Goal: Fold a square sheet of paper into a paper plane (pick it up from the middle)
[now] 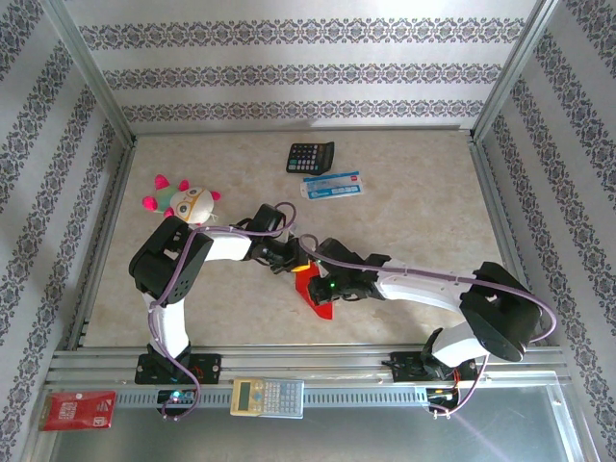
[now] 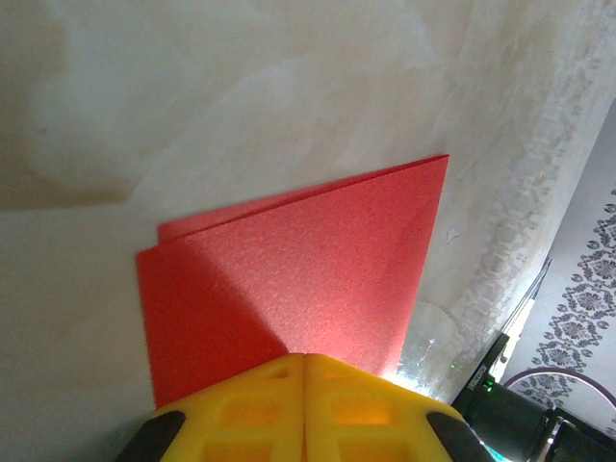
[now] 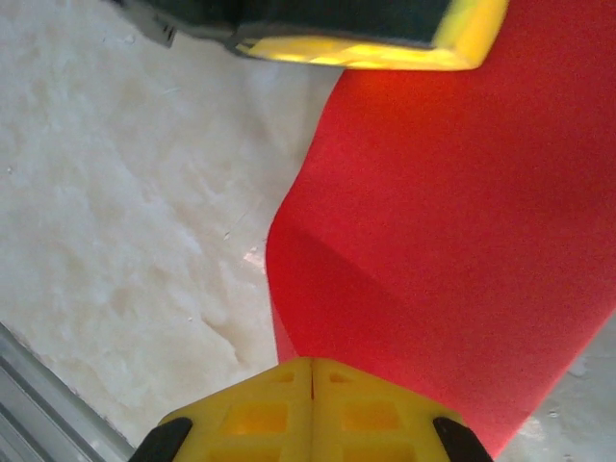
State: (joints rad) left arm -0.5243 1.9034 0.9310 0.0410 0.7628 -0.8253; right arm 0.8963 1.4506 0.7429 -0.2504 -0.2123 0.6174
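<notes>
The paper is thin, matt red, with a fine grainy surface and sharp creases. Touching it, the left gripper and right gripper have fingers of smooth yellow plastic with a soft sheen, black at the outer corners. Under the paper, the table is a smooth beige marbled top, faintly glossy. Beyond the paper lies a black plastic calculator; left of the paper, a toy of soft-looking cloth. Nearer than the paper run ribbed bare-metal rails and a dull grey metal sheet.
</notes>
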